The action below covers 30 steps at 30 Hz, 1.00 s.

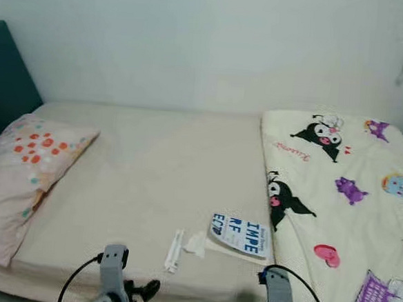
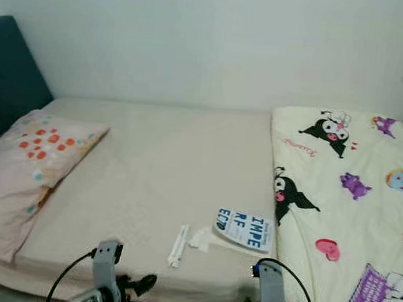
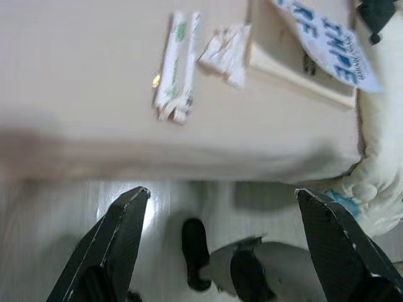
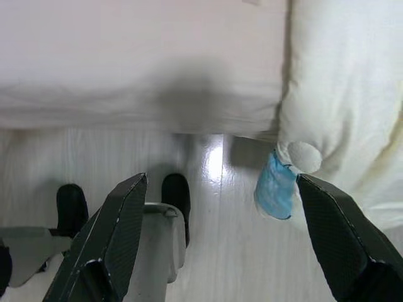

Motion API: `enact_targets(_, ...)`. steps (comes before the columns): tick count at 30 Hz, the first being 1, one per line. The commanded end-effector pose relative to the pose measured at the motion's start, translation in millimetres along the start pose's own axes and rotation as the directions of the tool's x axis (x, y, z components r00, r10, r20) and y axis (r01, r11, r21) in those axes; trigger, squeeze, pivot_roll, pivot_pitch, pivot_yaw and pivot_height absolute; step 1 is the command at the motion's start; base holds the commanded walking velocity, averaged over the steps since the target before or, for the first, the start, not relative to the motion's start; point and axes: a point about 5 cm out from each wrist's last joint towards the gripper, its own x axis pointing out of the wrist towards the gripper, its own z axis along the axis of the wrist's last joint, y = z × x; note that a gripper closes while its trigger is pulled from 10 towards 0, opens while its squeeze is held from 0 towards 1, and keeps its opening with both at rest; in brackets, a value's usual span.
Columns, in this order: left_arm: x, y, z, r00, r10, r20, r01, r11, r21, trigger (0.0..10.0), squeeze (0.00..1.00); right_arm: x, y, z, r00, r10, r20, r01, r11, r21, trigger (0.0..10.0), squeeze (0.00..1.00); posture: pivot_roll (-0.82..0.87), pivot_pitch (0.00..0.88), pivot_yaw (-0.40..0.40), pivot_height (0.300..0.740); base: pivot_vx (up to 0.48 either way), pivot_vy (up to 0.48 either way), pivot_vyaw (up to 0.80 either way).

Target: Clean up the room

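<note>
A book with a white cover and blue letters (image 1: 239, 236) lies near the bed's front edge, beside the cartoon-print duvet (image 1: 350, 203). Left of it sit a crumpled white paper (image 1: 196, 245) and a thin white wrapper (image 1: 174, 251). In the left wrist view the wrapper (image 3: 174, 75), the paper (image 3: 225, 49) and the book (image 3: 315, 53) lie on the beige sheet beyond the open left gripper (image 3: 227, 233). The right gripper (image 4: 220, 239) stands open over the floor by the bed's edge. Both wrists (image 1: 113, 276) (image 1: 276, 294) hang low in front of the bed.
A pink pillow with orange dots (image 1: 20, 173) rests at the bed's left end, against a dark headboard (image 1: 6, 82). The beige sheet (image 1: 152, 161) spans the middle. A blue item (image 4: 274, 189) peeks from under the duvet's hanging corner. The robot's black feet (image 4: 176, 195) stand on the pale floor.
</note>
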Motion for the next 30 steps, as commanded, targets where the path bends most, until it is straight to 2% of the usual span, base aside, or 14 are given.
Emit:
enact_targets(1, -0.2, 2.1, 5, 1.000, 0.010, 0.021, -0.010, 1.000, 0.016, 10.0, 0.00, 1.3, 7.6, 14, 0.998, 0.027, 0.055, -0.029, 0.999, 0.030, 10.0, 0.00, -0.10, 0.058, 0.034, 0.740, 0.000, 0.000, 0.00)
enact_targets(7, 3.5, -0.7, 22, 0.997, -0.011, 0.074, 0.009, 1.000, 0.028, 10.0, 0.00, 2.3, 10.4, 36, 0.991, 0.038, 0.127, -0.044, 0.998, 0.049, 10.0, 0.00, -0.10, 0.057, 0.034, 0.740, 0.000, 0.000, 0.00)
enact_targets(12, 7.5, -6.9, 34, 0.992, -0.046, 0.118, 0.042, 0.999, 0.035, 10.0, 0.00, 2.0, 14.1, 59, 0.978, 0.059, 0.202, -0.074, 0.995, 0.067, 10.0, 0.00, -0.10, 0.054, 0.033, 0.720, 0.000, 0.000, 0.00)
enact_targets(14, 12.2, -16.4, 41, 0.986, -0.080, 0.147, 0.073, 0.996, 0.052, 10.0, 0.00, 0.7, 16.2, 76, 0.962, 0.074, 0.263, -0.092, 0.994, 0.060, 10.0, 0.00, -0.10, 0.055, 0.032, 0.710, 0.000, 0.000, 0.00)
enact_targets(15, 12.2, -16.4, 41, 0.986, -0.080, 0.147, 0.073, 0.996, 0.052, 10.0, 0.00, 0.7, 16.2, 76, 0.962, 0.074, 0.263, -0.092, 0.994, 0.060, 10.0, 0.00, -0.10, 0.055, 0.032, 0.710, 0.000, 0.000, 0.00)
enact_targets(16, 18.5, -31.0, 49, 0.976, -0.134, 0.171, 0.120, 0.989, 0.089, 10.0, 0.00, -1.6, 16.5, 95, 0.940, 0.083, 0.330, -0.112, 0.991, 0.067, 10.0, 0.00, -0.10, 0.054, 0.030, 0.695, 0.000, 0.000, 0.00)
enact_targets(17, 18.5, -31.0, 49, 0.976, -0.134, 0.171, 0.120, 0.989, 0.089, 10.0, 0.00, -1.6, 16.5, 95, 0.940, 0.083, 0.330, -0.112, 0.991, 0.067, 10.0, 0.00, -0.10, 0.054, 0.030, 0.695, 0.000, 0.000, 0.00)
enact_targets(21, 25.8, -51.6, 60, 0.958, -0.211, 0.195, 0.184, 0.972, 0.146, 10.0, 0.00, -5.4, 13.7, 117, 0.912, 0.084, 0.402, -0.118, 0.991, 0.061, 10.0, 0.00, -0.10, 0.059, 0.028, 0.675, 0.000, 0.000, 0.00)
enact_targets(24, 27.3, -56.0, 62, 0.954, -0.226, 0.198, 0.195, 0.967, 0.161, 10.0, 0.00, -6.3, 12.7, 122, 0.906, 0.081, 0.416, -0.115, 0.992, 0.056, 10.0, 0.00, -0.10, 0.061, 0.029, 0.670, 0.000, 0.000, 0.00)
enact_targets(25, 31.3, -66.4, 67, 0.951, -0.240, 0.195, 0.196, 0.956, 0.219, 10.0, 0.00, -9.4, 9.9, 135, 0.887, 0.073, 0.456, -0.102, 0.994, 0.039, 10.0, 0.00, -0.11, 0.063, 0.030, 0.660, 0.000, 0.000, 0.00)
enact_targets(28, 32.5, -69.4, 68, 0.952, -0.239, 0.193, 0.190, 0.951, 0.244, 10.0, 0.00, -10.6, 9.1, 139, 0.880, 0.072, 0.469, -0.101, 0.994, 0.036, 10.0, 0.00, -0.11, 0.063, 0.030, 0.655, 0.000, 0.000, 0.00)
enact_targets(30, 34.8, -74.8, 73, 0.955, -0.216, 0.204, 0.149, 0.942, 0.300, 10.0, 0.00, -13.7, 7.7, 150, 0.860, 0.074, 0.505, -0.105, 0.994, 0.034, 10.0, 0.00, -0.11, 0.065, 0.029, 0.645, 0.000, 0.000, 0.00)
